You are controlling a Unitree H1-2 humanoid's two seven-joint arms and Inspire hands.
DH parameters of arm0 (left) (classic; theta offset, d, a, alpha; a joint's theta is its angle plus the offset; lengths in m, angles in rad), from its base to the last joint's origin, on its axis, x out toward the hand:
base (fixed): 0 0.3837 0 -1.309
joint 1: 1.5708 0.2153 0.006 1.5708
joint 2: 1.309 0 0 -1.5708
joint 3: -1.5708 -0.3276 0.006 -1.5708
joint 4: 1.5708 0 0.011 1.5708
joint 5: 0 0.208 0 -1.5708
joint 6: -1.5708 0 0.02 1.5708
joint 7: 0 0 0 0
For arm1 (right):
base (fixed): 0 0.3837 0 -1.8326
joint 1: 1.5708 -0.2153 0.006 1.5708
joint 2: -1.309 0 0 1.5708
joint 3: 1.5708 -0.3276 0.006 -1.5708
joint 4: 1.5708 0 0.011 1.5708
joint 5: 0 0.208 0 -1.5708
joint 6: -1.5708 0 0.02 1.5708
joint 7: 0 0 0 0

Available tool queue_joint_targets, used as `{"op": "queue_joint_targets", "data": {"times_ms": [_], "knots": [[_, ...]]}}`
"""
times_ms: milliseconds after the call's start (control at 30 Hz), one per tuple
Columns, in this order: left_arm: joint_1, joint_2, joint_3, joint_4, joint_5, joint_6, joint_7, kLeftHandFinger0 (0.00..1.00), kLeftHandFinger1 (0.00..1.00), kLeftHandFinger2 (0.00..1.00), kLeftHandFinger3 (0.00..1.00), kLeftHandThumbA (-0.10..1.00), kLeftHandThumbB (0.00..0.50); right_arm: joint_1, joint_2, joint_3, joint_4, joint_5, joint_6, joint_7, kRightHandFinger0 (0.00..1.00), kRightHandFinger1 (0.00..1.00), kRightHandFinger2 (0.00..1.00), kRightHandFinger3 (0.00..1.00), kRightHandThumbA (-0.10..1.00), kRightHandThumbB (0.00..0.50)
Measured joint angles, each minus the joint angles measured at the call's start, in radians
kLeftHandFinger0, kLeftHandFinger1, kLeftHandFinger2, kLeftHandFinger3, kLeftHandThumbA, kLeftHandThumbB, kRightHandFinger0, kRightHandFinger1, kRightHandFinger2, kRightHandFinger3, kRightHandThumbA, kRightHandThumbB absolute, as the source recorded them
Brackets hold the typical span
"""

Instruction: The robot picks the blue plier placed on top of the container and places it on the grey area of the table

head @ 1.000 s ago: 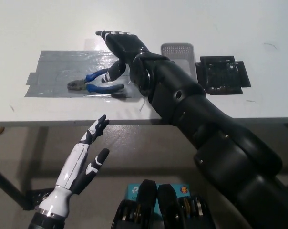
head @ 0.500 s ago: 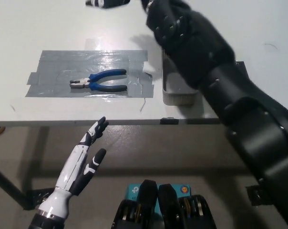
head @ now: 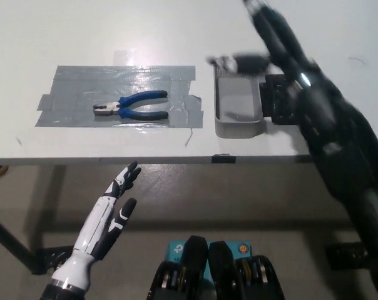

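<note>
Hanging below the near table edge at the lower left, the white left hand (head: pixel 109 215) rests with its fingers spread and nothing in it. Past the edge, the white table (head: pixel 82 31) carries a grey area (head: pixel 70 81) of taped strips on its left part. The blue plier (head: pixel 134 106) lies flat on that grey area, near its middle, jaws pointing left and blue handles pointing right, touched by neither hand. Just right of the grey patch stands a grey container (head: pixel 238 107), an open tray with nothing visible inside it. A black mat (head: pixel 278 100) lies against the tray's right side, partly hidden by the black right arm (head: pixel 339 144). Farther back, the right hand (head: pixel 242 61) hovers over the tray's far end, motion-blurred; whether it is open or closed cannot be told.
</note>
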Motion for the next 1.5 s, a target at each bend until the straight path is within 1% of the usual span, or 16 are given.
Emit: {"op": "queue_joint_targets", "data": {"times_ms": [67, 100, 167, 300, 400, 467, 567, 633, 700, 767, 833, 900, 1000, 1067, 1233, 1500], "knots": [[0.0, 0.0, 0.001, 0.008, 0.0, 0.0, 0.0, 1.0, 1.0, 1.0, 1.0, 1.0, 0.103, 0.096, -0.029, -0.018, -0.067, 0.009, 0.004, 0.003, 1.0, 1.0, 1.0, 1.0, 1.0, 0.374], [0.0, 0.0, 0.001, 0.01, 0.0, 0.001, 0.0, 1.0, 1.0, 1.0, 1.0, 1.0, 0.088, 0.126, -0.037, -0.023, -0.088, 0.012, 0.006, 0.004, 1.0, 1.0, 1.0, 1.0, 1.0, 0.356], [0.001, 0.0, 0.002, 0.014, 0.0, 0.001, 0.0, 1.0, 1.0, 1.0, 1.0, 1.0, 0.085, 0.234, -0.062, -0.043, -0.164, 0.022, 0.011, 0.006, 1.0, 1.0, 1.0, 1.0, 1.0, 0.353], [0.001, 0.0, 0.004, 0.021, -0.001, 0.001, 0.0, 1.0, 1.0, 1.0, 1.0, 1.0, 0.098, 0.393, -0.088, -0.08, -0.292, 0.041, 0.022, 0.007, 1.0, 1.0, 1.0, 1.0, 1.0, 0.312], [0.001, 0.0, 0.006, 0.027, -0.001, 0.001, 0.0, 1.0, 1.0, 1.0, 1.0, 1.0, 0.074, 0.478, -0.091, -0.101, -0.384, 0.056, 0.023, 0.006, 1.0, 1.0, 1.0, 1.0, 1.0, 0.318], [0.001, 0.0, 0.007, 0.032, -0.002, 0.001, 0.0, 1.0, 1.0, 1.0, 1.0, 1.0, 0.086, 0.531, -0.087, -0.111, -0.459, 0.07, 0.023, 0.006, 1.0, 1.0, 1.0, 1.0, 1.0, 0.317], [0.001, 0.0, 0.011, 0.037, -0.003, 0.001, 0.001, 1.0, 1.0, 1.0, 1.0, 1.0, 0.103, 0.602, -0.061, -0.121, -0.562, 0.088, 0.019, 0.001, 1.0, 1.0, 1.0, 1.0, 1.0, 0.322], [0.003, -0.003, 0.02, 0.039, -0.006, 0.0, 0.001, 1.0, 1.0, 1.0, 1.0, 1.0, 0.114, 0.676, -0.003, -0.123, -0.65, 0.12, -0.013, -0.015, 1.0, 1.0, 1.0, 1.0, 1.0, 0.251], [0.005, -0.004, 0.026, 0.039, -0.008, 0.0, 0.002, 1.0, 1.0, 1.0, 1.0, 1.0, 0.098, 0.725, 0.048, -0.12, -0.667, 0.141, -0.046, -0.022, 1.0, 1.0, 1.0, 1.0, 1.0, 0.246], [0.011, -0.005, 0.03, 0.039, -0.009, 0.0, 0.002, 1.0, 1.0, 1.0, 1.0, 1.0, 0.089, 0.773, 0.1, -0.118, -0.639, 0.16, -0.082, -0.03, 1.0, 1.0, 1.0, 1.0, 1.0, 0.272], [0.021, -0.006, 0.037, 0.038, -0.01, -0.001, 0.003, 1.0, 1.0, 1.0, 1.0, 1.0, 0.102, 0.801, 0.142, -0.121, -0.566, 0.188, -0.118, -0.036, 1.0, 1.0, 1.0, 1.0, 1.0, 0.278], [0.032, -0.009, 0.048, 0.033, -0.012, -0.002, 0.005, 1.0, 1.0, 1.0, 1.0, 1.0, 0.098, 0.812, 0.166, -0.129, -0.501, 0.219, -0.142, -0.037, 1.0, 1.0, 1.0, 1.0, 1.0, 0.237], [0.056, -0.02, 0.069, 0.017, -0.02, -0.005, 0.007, 1.0, 1.0, 1.0, 1.0, 1.0, 0.079, 0.817, 0.178, -0.137, -0.434, 0.258, -0.177, -0.037, 1.0, 1.0, 1.0, 1.0, 1.0, 0.23], [0.064, -0.026, 0.076, 0.01, -0.026, -0.007, 0.012, 1.0, 1.0, 1.0, 1.0, 1.0, 0.089, 0.815, 0.176, -0.139, -0.427, 0.274, -0.187, -0.036, 1.0, 1.0, 1.0, 1.0, 0.97, 0.204], [0.068, -0.033, 0.091, 0.004, -0.035, -0.007, 0.016, 1.0, 1.0, 1.0, 1.0, 1.0, 0.094, 0.815, 0.176, -0.139, -0.427, 0.297, -0.214, -0.035, 1.0, 1.0, 1.0, 1.0, 0.91, 0.213], [0.069, -0.033, 0.103, 0.004, -0.046, -0.01, 0.016, 1.0, 1.0, 1.0, 1.0, 1.0, 0.086, 0.815, 0.175, -0.138, -0.423, 0.299, -0.223, -0.034, 1.0, 1.0, 1.0, 1.0, 0.89, 0.231]]}}
